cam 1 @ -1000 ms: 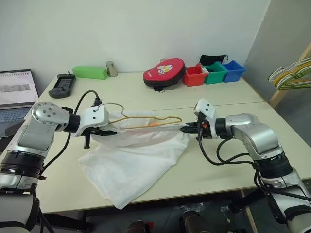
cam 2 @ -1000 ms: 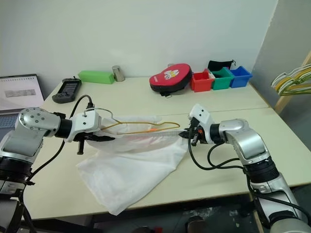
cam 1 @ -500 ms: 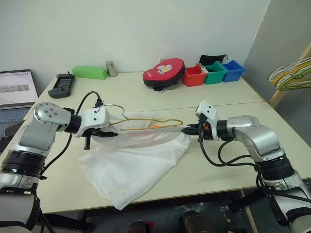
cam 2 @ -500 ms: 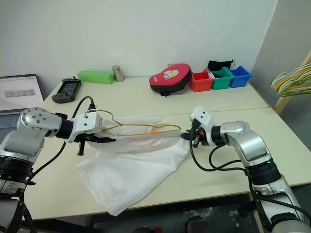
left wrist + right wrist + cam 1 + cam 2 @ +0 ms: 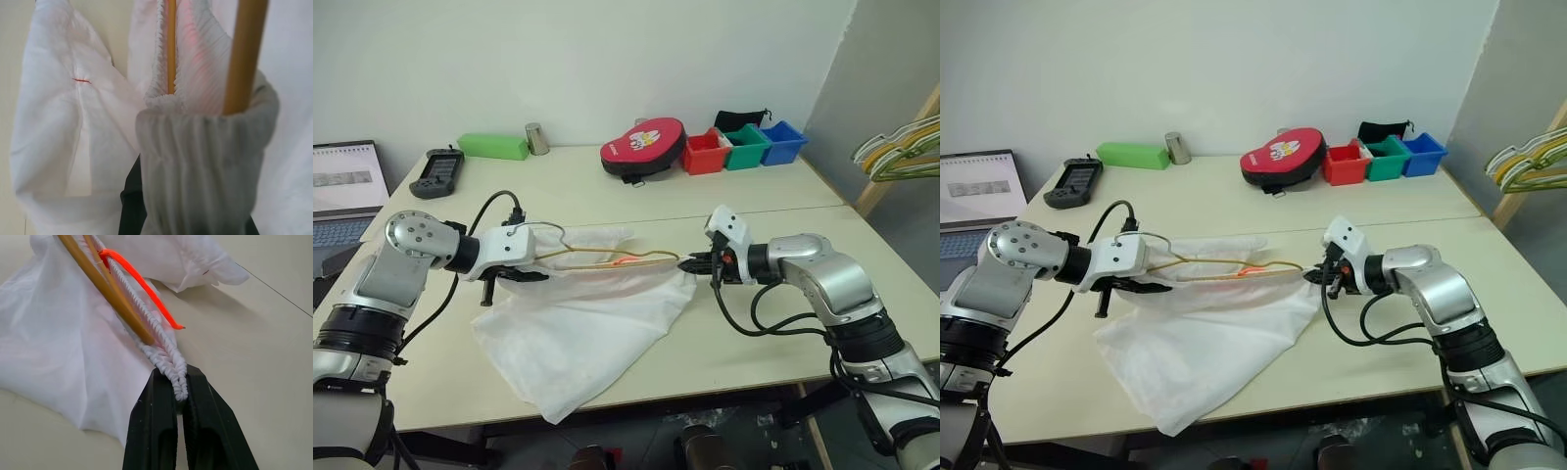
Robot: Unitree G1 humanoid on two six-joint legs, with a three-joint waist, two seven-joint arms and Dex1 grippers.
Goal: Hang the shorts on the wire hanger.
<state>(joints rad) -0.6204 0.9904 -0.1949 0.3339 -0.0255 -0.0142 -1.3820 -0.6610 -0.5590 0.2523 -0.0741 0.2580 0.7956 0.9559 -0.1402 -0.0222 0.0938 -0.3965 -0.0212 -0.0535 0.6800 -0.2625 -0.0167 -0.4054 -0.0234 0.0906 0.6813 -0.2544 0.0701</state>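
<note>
The white shorts (image 5: 576,328) lie spread on the table (image 5: 773,323), their waistband pulled taut between my two grippers. My left gripper (image 5: 529,275) is shut on the waistband's left end; the ribbed band (image 5: 195,161) covers its fingers, with one black finger (image 5: 130,198) showing. My right gripper (image 5: 179,382) is shut on the right end of the waistband. The yellow-orange wire hanger (image 5: 607,257) lies along the waistband opening, its grey hook (image 5: 544,228) near my left gripper. Its wire (image 5: 105,289) runs beside an orange-red cord (image 5: 142,284).
At the back of the table stand a red round case (image 5: 644,147), red, green and blue bins (image 5: 746,147), a green box (image 5: 494,146), a metal cup (image 5: 538,138) and a black handheld device (image 5: 438,171). A laptop (image 5: 342,191) sits far left. Other hangers (image 5: 901,147) hang at the right.
The hanger has sunk lower, its hook and right end now closer to the waistband. Both grippers stay in place, shut on the waistband.
</note>
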